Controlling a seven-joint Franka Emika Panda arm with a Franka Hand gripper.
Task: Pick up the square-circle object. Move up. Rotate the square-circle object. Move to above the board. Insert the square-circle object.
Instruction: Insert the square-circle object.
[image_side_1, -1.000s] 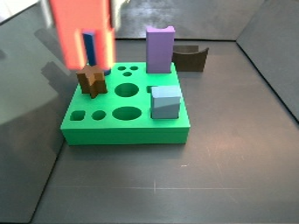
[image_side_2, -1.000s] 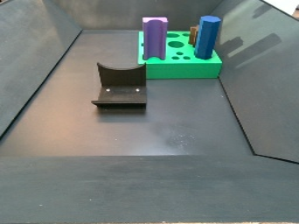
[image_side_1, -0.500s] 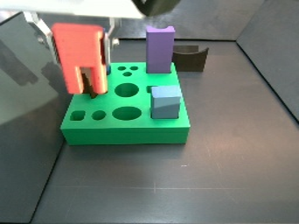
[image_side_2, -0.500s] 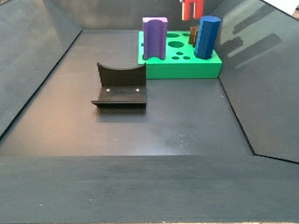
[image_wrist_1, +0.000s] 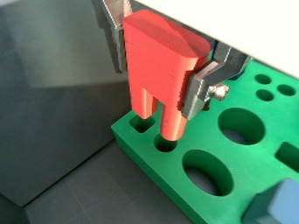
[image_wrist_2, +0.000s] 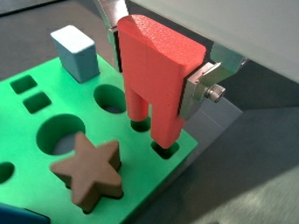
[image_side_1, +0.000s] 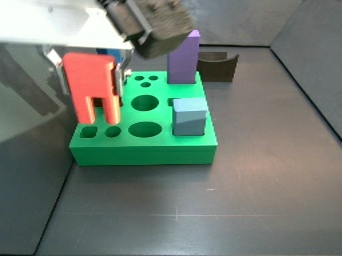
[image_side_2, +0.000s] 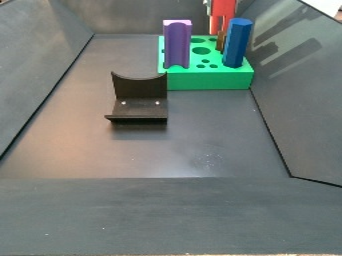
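Now claw grips square-circle object upright, both legs just above holes at board corner.

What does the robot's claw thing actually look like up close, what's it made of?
The gripper has two flat silver metal fingers, thin plates that look like brushed steel. One plate carries a small round screw head near its end. Above them, in a side view, the hand is a blocky grey body, blurred there, joined to a pale white arm. No cables or markings show.
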